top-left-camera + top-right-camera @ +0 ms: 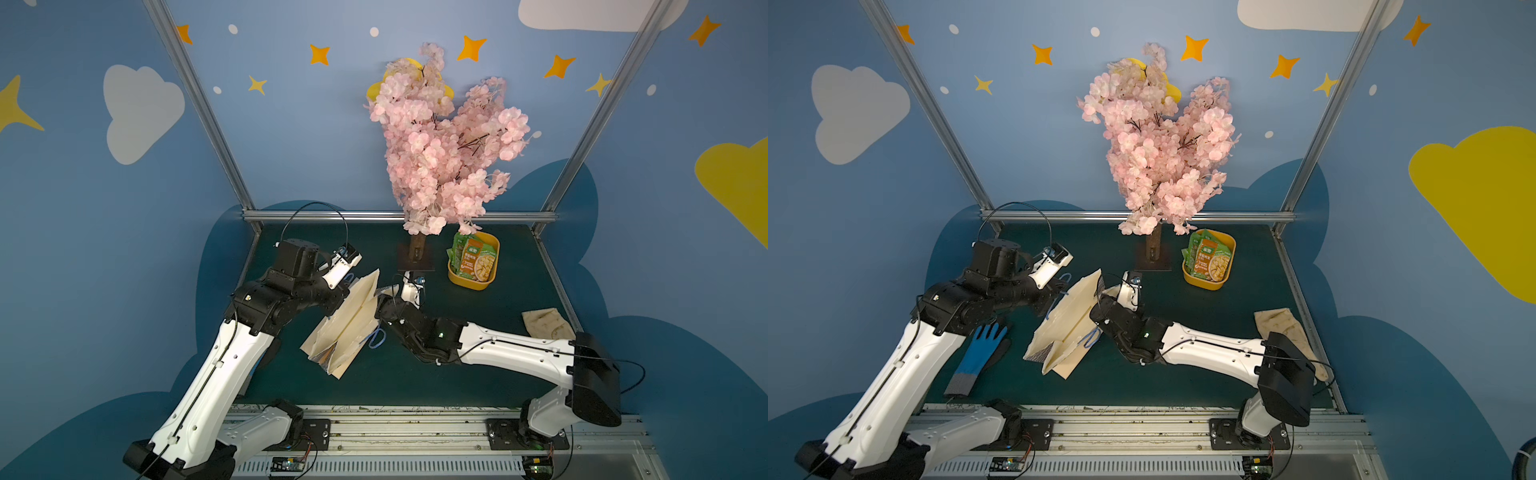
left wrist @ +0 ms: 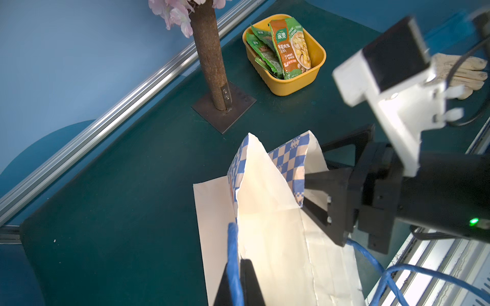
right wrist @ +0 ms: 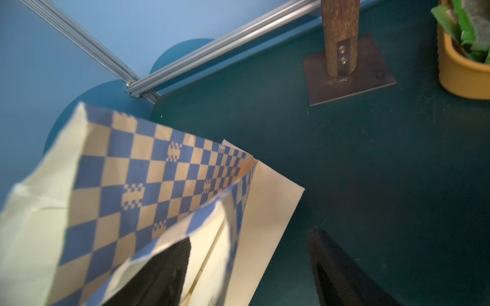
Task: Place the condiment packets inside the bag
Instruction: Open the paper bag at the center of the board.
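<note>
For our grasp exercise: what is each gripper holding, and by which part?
Left gripper: shut on the bag, at its rim by the blue cord handle. Right gripper: nothing held; jaws open astride the bag's wall.

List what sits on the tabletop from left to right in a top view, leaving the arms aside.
blue glove → bag → tree base → yellow tub holding the condiment packets → beige glove
</note>
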Motion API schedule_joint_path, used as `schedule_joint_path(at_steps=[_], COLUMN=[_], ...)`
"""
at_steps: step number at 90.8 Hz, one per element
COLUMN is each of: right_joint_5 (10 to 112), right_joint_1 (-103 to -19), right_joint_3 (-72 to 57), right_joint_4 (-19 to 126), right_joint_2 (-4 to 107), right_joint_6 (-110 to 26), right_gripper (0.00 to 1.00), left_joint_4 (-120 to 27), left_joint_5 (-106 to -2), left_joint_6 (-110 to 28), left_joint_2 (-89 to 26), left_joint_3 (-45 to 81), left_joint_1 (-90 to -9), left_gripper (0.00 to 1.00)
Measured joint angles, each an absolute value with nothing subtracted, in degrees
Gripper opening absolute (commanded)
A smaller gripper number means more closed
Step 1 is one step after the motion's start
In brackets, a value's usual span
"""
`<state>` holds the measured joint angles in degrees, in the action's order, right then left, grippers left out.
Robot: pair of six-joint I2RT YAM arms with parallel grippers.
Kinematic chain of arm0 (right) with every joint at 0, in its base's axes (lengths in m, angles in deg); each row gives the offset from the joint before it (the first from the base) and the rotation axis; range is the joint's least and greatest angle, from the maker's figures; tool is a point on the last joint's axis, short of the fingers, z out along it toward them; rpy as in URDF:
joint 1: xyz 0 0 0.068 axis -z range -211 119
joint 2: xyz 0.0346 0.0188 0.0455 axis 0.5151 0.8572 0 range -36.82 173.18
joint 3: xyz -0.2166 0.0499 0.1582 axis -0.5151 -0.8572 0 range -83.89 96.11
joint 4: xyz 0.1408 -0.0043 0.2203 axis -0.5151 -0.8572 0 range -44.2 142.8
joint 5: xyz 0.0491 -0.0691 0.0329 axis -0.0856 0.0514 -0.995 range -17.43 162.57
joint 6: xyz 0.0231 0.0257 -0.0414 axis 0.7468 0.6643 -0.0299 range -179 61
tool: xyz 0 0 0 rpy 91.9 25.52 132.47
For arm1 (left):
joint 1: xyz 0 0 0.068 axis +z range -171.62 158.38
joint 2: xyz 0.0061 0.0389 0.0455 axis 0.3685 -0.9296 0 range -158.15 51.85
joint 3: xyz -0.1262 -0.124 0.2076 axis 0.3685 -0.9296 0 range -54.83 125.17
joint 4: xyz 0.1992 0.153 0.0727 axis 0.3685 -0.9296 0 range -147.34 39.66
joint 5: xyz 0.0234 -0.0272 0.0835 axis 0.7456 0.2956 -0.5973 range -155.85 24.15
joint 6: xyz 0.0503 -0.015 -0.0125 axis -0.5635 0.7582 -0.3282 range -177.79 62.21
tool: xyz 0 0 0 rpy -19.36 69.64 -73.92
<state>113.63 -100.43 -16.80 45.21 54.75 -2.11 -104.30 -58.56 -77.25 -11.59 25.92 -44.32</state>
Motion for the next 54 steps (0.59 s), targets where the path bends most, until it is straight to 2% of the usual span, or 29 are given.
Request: schedule_joint_path(at_steps=[9, 25, 54], right_joint_5=[112.6, 112.8, 120.4], right_joint_1=[-100.5, -100.5, -99.8], right_joint_3=[-16.8, -16.8, -17.5], right_joint_4=[45.5, 46.6, 44.1], right_joint_2=[56.6, 56.1, 49.9], right_joint_6=[-1.2, -1.2, -2.6], right_gripper=[0.52, 0.01, 0.0], left_joint_4=[-104.3, -102.9, -103.5], left_joint_5=[-58.0, -58.1, -59.4], left_joint_6=[-76.8, -76.5, -77.0], left_joint_2=[-12.3, -13.6, -14.5], left_joint_3=[27.7, 29.4, 32.8], left_joint_1=[-44.7, -45.3, -45.4], left_gripper=[0.03, 0.03, 0.03])
